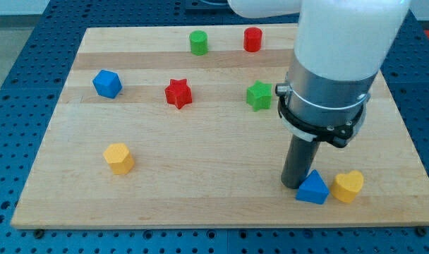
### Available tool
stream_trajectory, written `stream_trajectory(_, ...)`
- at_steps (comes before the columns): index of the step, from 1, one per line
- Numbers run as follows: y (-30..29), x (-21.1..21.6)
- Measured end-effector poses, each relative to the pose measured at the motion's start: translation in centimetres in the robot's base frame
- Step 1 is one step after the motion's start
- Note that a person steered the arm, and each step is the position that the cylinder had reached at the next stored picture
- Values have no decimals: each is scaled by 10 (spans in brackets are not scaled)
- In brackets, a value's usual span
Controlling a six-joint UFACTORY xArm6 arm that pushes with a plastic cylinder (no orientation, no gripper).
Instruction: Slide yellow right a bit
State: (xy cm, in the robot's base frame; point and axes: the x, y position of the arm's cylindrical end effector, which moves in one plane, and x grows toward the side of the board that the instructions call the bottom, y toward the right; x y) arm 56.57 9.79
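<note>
Nearest the view's bottom, at the right, a blue triangular block and a yellow heart-shaped block sit side by side on the wooden board, touching or very nearly so. The blue one is on the heart's left. My tip comes down just at the blue block's upper left edge; it seems to touch that block, though the wide dark sleeve of the rod hides the exact contact. The tip is therefore on the far side of the blue block from the heart, not against the heart itself. There is no gripper on this arm, only the rod, so nothing is held.

Over at the view's left, a little farther up, a second yellow block, a squat many-sided shape, stands alone and well apart from the tip.

Farther back, across the middle of the board, lie a blue many-sided block at the left, a red star in the centre, and a green star just beside the arm's grey collar.

Farthest away, near the view's top edge, a green cylinder and a red cylinder stand near each other. The arm's white body fills the upper right.
</note>
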Motion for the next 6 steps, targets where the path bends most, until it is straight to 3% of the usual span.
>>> stream_trajectory(1, -32, -11)
stream_trajectory(2, -99, -42)
stream_trajectory(4, -283, -90)
stream_trajectory(5, -373, -63)
stream_trajectory(6, -379, -53)
